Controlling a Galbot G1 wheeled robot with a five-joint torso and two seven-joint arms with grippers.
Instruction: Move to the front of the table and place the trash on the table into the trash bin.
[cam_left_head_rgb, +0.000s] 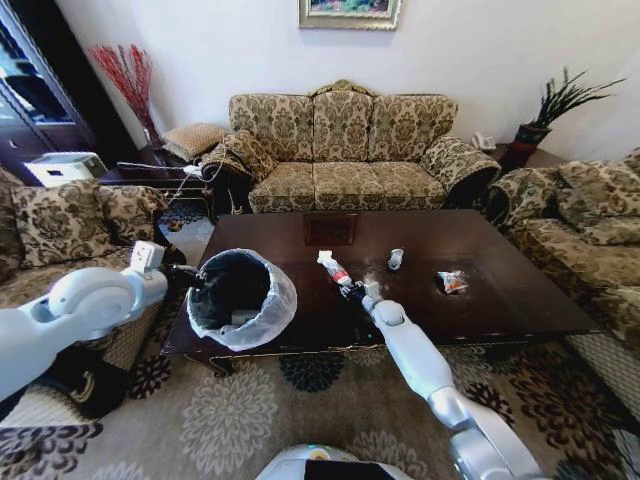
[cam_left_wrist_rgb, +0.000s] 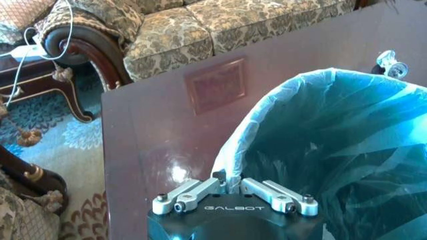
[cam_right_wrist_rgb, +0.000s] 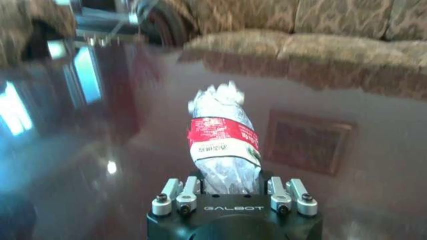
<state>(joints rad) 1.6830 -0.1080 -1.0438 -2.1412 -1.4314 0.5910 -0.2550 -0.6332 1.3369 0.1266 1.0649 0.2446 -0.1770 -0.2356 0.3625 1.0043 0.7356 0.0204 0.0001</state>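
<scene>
1. The left gripper (cam_left_wrist_rgb: 230, 186) was at the left end of the table (cam_left_head_rgb: 520, 290), its fingers clenched on the rim of the trash bin (cam_left_head_rgb: 241, 297). In the left wrist view the white bag liner was pinched between the fingertips.
2. The trash bin stood on the table's near left corner, tilted. Its black interior was exposed in the head view.
3. The right gripper (cam_right_wrist_rgb: 230, 186) was over the table just right of the bin. Its jaws were grasping the base of the bottle (cam_right_wrist_rgb: 223, 142), a crushed clear bottle with a red label, which pointed away from the gripper toward the sofa (cam_left_head_rgb: 345, 150).
4. Further right on the table, well apart from both grippers, a crushed cup (cam_left_head_rgb: 395, 259) and a snack wrapper (cam_left_head_rgb: 452, 282) lay untouched.
5. Step in hand, as judged: the bottle was secured and awaiting transfer to the bin, while the left arm steadied the bin.
6. The next move would call for carrying the bottle leftward over the lined rim, clearing the liner's edge, and releasing it inside. Two pieces remained on the table.
</scene>
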